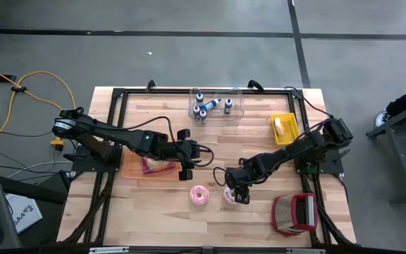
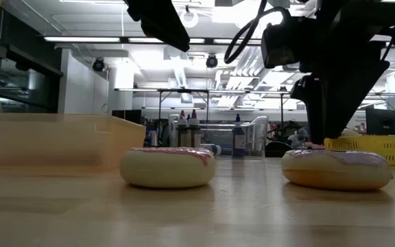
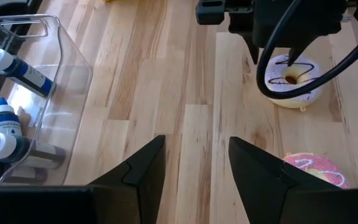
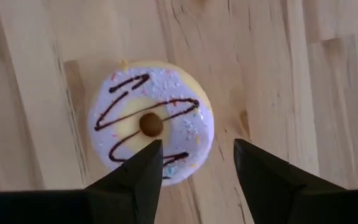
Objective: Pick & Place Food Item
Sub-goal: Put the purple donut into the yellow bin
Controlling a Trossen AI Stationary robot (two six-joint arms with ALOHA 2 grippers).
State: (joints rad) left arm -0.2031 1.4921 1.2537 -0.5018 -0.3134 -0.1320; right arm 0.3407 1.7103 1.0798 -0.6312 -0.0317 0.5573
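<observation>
A purple-iced donut with chocolate drizzle [image 4: 151, 121] lies flat on the wooden table, right of a pink-iced donut [image 1: 199, 195]. In the low view the purple donut [image 2: 336, 169] is on the right and the pink donut [image 2: 168, 167] on the left. My right gripper [image 4: 194, 158] points down over the purple donut and is open. One finger [image 4: 143, 167] stands near the hole; the other is beyond the outer rim. My left gripper [image 3: 197, 158] hangs open above the table beside an orange tray [image 1: 134, 171]. My right gripper comes at the purple donut from above. One fingertip [image 2: 321, 140] reaches down to the iced top by the hole [image 4: 150, 124], and the other stands outside the rim. Whether it touches the donut I cannot tell. The donut lies flat on the table.
The orange tray holds a food item [image 1: 157, 166]. At the far edge stand a clear bin with bottles [image 1: 216, 104] and a yellow basket [image 1: 285, 128]. A red and grey object [image 1: 294, 214] lies near the right front corner.
</observation>
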